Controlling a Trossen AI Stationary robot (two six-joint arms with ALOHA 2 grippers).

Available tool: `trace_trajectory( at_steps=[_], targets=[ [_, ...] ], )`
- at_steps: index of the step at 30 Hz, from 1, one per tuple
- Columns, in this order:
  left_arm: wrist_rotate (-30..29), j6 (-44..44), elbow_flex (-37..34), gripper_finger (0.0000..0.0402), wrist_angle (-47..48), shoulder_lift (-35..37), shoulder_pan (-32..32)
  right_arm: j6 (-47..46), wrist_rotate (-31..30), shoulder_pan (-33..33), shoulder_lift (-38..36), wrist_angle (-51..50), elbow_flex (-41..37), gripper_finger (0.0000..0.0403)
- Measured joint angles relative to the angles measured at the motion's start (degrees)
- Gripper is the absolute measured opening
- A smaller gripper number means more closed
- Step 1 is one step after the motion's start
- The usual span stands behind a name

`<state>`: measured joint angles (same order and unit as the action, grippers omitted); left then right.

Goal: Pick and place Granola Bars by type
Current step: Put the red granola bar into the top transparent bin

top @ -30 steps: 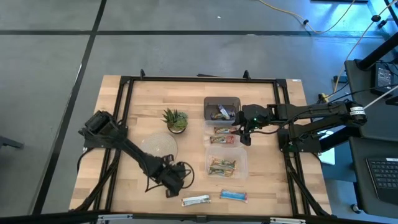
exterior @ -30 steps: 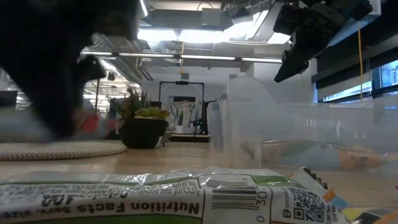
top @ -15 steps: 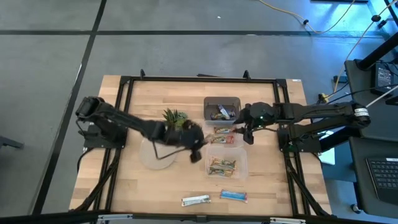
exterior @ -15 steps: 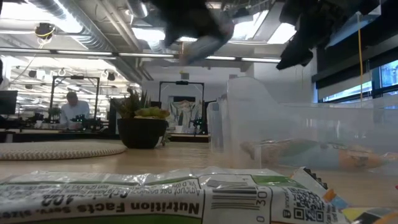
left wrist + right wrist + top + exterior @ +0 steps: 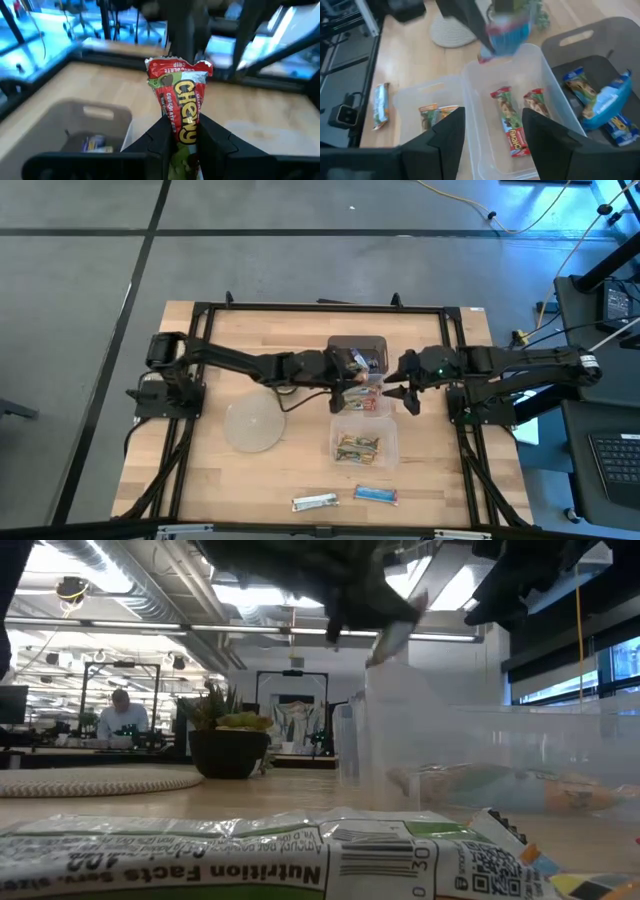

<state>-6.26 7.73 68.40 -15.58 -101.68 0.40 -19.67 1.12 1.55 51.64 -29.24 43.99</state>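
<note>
Holding: left gripper [image 5: 181, 131] pinches a red-and-green wrapped chewy granola bar [image 5: 180, 105], upright between its closed fingers.
Position: above the clear plastic middle bin [image 5: 362, 402], right of table centre.
Right gripper [image 5: 492, 135]: fingers spread, empty, at that bin's right edge.
Far bin: grey tub [image 5: 343, 346] holds blue-wrapped bars.
</note>
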Motion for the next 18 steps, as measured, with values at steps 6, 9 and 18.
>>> trace_trajectory(
  at_steps=[6,9,18],
  targets=[
    [0.6,-2.2,0.0,0.0065,-0.4,-5.0,1.1,-2.0,-1.7,1.6,0.0,-0.9,0.0,0.0200],
    [0.6,-3.0,0.0,0.0065,-0.6,-7.4,1.3,-4.1,-2.1,1.7,0.0,-0.9,0.0,0.0200],
    [0.0,-3.0,0.0,0.0065,-0.6,-11.7,1.4,-3.9,-2.5,2.6,0.0,-0.4,0.0,0.0200]
  ],
)
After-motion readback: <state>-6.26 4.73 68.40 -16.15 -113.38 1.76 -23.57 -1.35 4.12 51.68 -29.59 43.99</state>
